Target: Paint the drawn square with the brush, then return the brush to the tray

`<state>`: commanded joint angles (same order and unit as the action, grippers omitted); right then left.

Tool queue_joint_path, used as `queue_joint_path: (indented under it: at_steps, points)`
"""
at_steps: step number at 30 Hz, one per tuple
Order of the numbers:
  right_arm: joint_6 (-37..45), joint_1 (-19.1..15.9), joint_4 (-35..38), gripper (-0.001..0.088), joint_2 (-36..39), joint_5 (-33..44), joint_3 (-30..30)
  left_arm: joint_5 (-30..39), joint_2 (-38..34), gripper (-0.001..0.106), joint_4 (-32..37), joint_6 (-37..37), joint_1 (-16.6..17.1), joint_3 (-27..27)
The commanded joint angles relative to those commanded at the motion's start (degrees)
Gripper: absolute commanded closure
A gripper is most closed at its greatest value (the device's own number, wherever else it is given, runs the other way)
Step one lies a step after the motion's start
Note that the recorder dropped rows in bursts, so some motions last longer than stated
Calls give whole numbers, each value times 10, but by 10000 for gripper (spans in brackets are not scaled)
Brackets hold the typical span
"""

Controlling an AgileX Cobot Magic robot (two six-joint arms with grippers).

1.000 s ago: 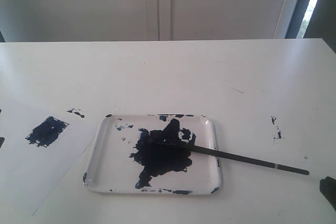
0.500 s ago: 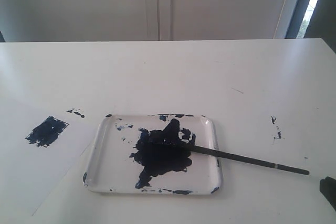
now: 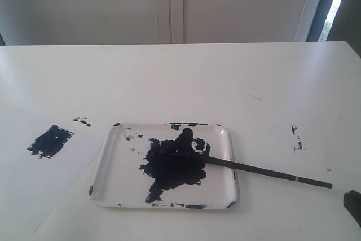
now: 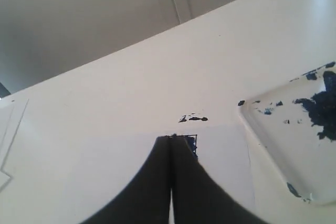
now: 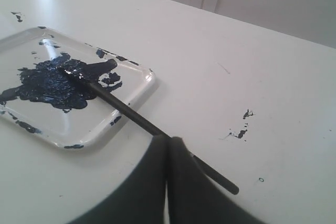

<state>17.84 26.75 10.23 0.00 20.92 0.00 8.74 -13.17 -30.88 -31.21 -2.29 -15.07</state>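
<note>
Dark left gripper (image 4: 171, 138), jaws together, partly hides the navy painted square (image 4: 192, 143); shallow white paint-blotted tray (image 4: 278, 140) at its two o'clock

Soft daylight, slight blur, low-res.

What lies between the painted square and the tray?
Exterior view: white paper and a few small navy specks between the drawn square and the tray.

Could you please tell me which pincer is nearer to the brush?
Right. The right pincer sits close by the handle end of the brush; the left pincer is out of the exterior view, on the far side of the tray.
</note>
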Motion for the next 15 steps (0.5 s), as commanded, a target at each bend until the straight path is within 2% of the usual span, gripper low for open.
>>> queue_joint_path:
  at_steps: [4,9,11,15]
  points:
    - [0,0,0,868,0,0,0,-61,30,1053,-87,0,0,69]
    - [0,0,0,868,0,0,0,-113,66,1053,-136,44,-1,151]
    - [0,0,0,868,0,0,0,-127,76,1053,-140,85,-1,151]
    - [0,0,0,868,0,0,0,-133,78,1053,-129,80,-1,151]
